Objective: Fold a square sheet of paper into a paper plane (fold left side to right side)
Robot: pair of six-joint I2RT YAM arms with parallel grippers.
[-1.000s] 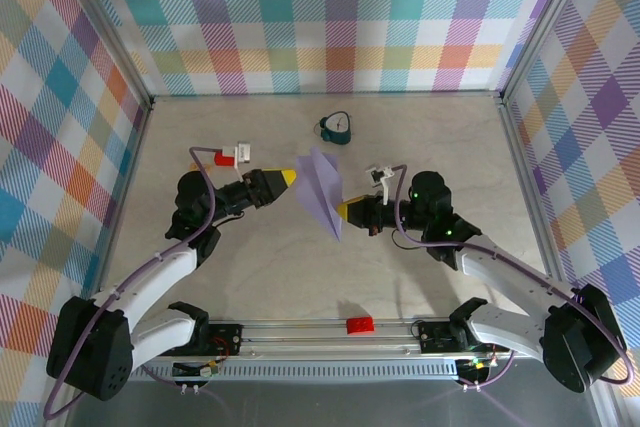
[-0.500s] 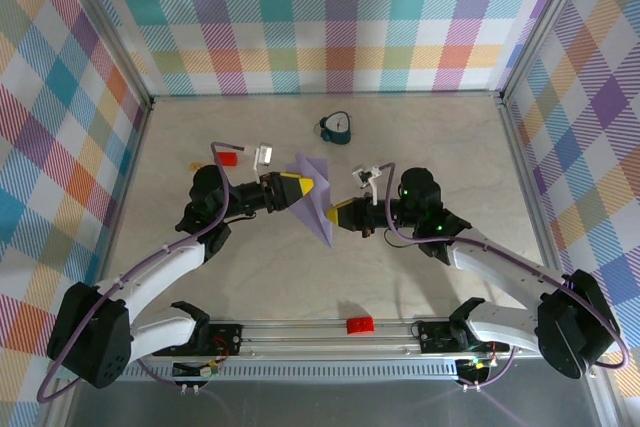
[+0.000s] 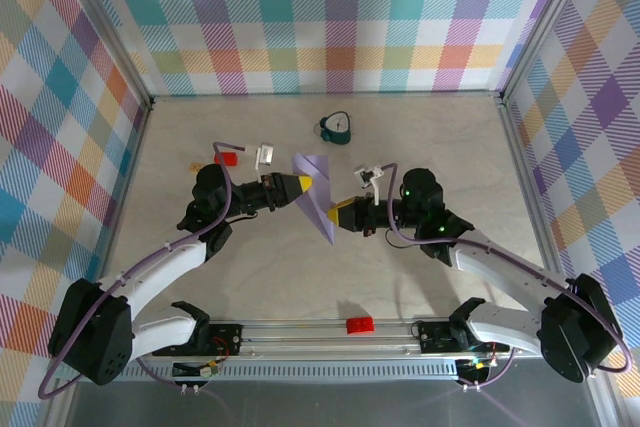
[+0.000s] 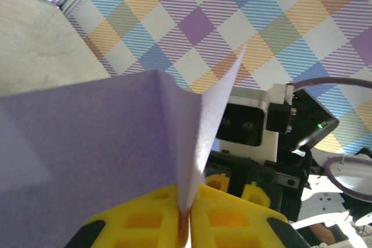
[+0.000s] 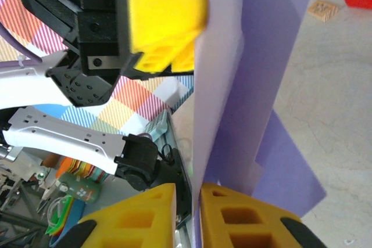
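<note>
Paper, thin and pale lavender, is creased into a narrow pointed wedge and is held up in the air above the middle of the bench, between your two arms. From above, its long axis runs from far-left to near-right, with the wide end away from you and the narrow tip toward you. Your left tool reaches in from the left and meets the wider half. Its blocky yellow fingers are pressed together on a raised fold, and the sheet fans up from them in two smooth matte flaps with a sharp ridge between. Your right tool faces it from the opposite side, lower along the wedge. Its yellow fingers stand a thin slit apart with the paper's edge running down between them, and you cannot tell whether they grip or merely flank it. The fold has to travel left to right, so the left tool, holding the near flap firmly, looks best placed to carry it across. The paper is limp and will likely bow rather than hinge cleanly.
</note>
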